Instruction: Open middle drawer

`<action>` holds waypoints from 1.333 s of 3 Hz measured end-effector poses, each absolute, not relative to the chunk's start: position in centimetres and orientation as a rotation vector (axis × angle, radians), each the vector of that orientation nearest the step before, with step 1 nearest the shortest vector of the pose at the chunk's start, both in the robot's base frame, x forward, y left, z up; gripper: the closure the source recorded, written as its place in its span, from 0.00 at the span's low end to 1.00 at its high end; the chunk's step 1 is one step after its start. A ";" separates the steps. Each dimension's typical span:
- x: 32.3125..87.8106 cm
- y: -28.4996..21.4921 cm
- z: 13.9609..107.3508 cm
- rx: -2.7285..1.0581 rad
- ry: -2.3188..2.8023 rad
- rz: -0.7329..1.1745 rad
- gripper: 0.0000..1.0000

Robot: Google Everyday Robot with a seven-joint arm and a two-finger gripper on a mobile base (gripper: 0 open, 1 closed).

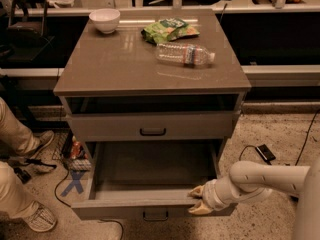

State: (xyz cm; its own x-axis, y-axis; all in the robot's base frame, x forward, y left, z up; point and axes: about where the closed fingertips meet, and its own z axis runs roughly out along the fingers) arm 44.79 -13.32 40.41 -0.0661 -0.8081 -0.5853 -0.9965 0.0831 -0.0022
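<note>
Claw [198, 200] low right, at the right end of the middle drawer [125, 209] front rim; gripping or loose, cannot tell. Drawer pulled well out, grey inside showing. Top drawer [150, 126] shut above. On the table [115, 66]: bottle [184, 54] lying flat, label unreadable; green bag [169, 30], print unreadable; white bowl [104, 20] far left.

The middle drawer [150, 174] juts out at the frame's lower centre, beneath the top drawer [115, 126], and my gripper [197, 200] is opening by its front edge at lower right. On the cabinet top [110, 64] above, a bowl [104, 20] sits upper left, a bag [170, 30] to its right, and a bottle [184, 54] just before the bag.
</note>
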 end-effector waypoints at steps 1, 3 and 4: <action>44.8 -13.3 40.5 -1.776 1.929 0.572 0.38; 44.2 -13.4 40.5 -1.780 1.928 0.584 0.00; 43.5 -13.9 40.9 -1.776 1.931 0.592 0.00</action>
